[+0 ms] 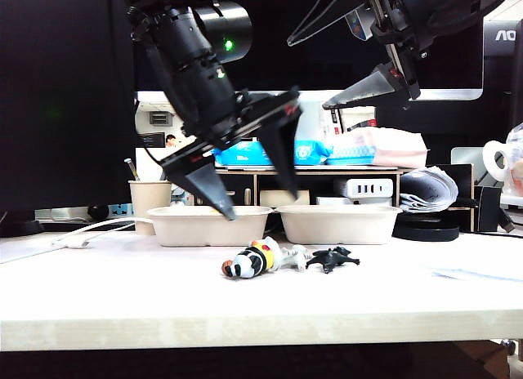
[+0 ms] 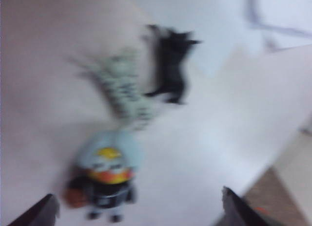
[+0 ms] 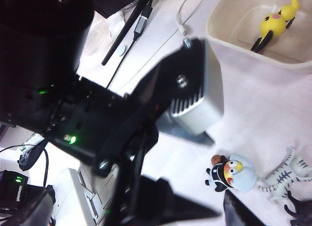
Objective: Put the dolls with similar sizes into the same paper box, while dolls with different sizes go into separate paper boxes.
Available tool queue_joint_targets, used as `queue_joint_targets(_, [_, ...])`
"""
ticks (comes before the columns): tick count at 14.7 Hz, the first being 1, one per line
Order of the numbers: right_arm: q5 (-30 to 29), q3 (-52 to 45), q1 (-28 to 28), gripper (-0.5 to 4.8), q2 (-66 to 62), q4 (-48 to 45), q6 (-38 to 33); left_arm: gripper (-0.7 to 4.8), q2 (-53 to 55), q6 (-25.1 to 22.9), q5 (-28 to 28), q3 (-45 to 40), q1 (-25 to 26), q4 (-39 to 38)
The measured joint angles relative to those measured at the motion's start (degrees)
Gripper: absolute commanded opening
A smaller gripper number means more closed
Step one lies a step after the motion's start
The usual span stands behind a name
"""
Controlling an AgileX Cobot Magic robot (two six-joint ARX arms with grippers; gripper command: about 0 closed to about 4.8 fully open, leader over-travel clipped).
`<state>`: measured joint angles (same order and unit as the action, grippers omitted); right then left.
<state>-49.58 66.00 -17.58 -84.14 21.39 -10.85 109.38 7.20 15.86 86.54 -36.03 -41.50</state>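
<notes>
Left gripper (image 1: 249, 183): jaws wide apart, empty, hanging above the table (image 1: 122, 289) in front of the left paper box (image 1: 208, 226), fingertips pointing down.

Blue-headed doll (image 1: 249, 262): lies on the table below and just in front of the left gripper, on its side, long axis across the table, head toward the right in the exterior view.

Whitish striped doll (image 1: 296, 256): touching or just beside the blue-headed doll, between it and the black doll (image 1: 333, 258), legs splayed. Both lie flat.

Yellow doll (image 3: 274, 23): lying inside one paper box in the right wrist view, long axis diagonal; which box cannot be told.

Right paper box (image 1: 337, 223): beside the left one, nearly touching.

Right gripper (image 1: 372, 89): jaws apart, empty, held high above the right box, well clear of the dolls.
</notes>
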Motion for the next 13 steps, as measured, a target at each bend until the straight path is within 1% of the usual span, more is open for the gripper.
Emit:
queue_joint_targets(1, [-0.1, 0.0, 0.0, 4.79, 0.0, 0.0, 0.0, 4.79, 0.4, -1.6, -1.6, 0.0, 0.0, -1.0])
queue_joint_targets(2, [-0.1, 0.0, 0.0, 4.79, 0.0, 0.0, 0.0, 4.79, 1.4, -2.2, -1.6, 0.0, 0.0, -1.4])
queue_joint_targets(7, [-0.2, 0.0, 0.0, 4.79, 0.0, 0.0, 0.0, 4.79, 4.5, -2.5, -1.6, 0.0, 0.0, -0.9])
queue_joint_targets(8, [-0.2, 0.0, 0.0, 4.79, 0.0, 0.0, 0.0, 2.88, 4.8, -2.5, -1.6, 0.0, 0.0, -0.6])
queue_joint_targets(10, [-0.1, 0.0, 0.0, 4.79, 0.0, 0.0, 0.0, 1.77, 5.0, -2.7, -2.0, 0.0, 0.0, -0.4])
queue_joint_targets(11, [-0.2, 0.0, 0.0, 4.79, 0.0, 0.0, 0.0, 1.12, 5.1, -2.6, -2.1, 0.0, 0.0, -0.2])
queue_joint_targets(12, [-0.2, 0.0, 0.0, 4.79, 0.0, 0.0, 0.0, 0.83, 5.3, -2.7, -2.2, 0.0, 0.0, 0.2])
queue_joint_targets(13, [-0.1, 0.0, 0.0, 4.79, 0.0, 0.0, 0.0, 0.82, 4.9, -2.7, -1.7, 0.2, 0.0, 0.8])
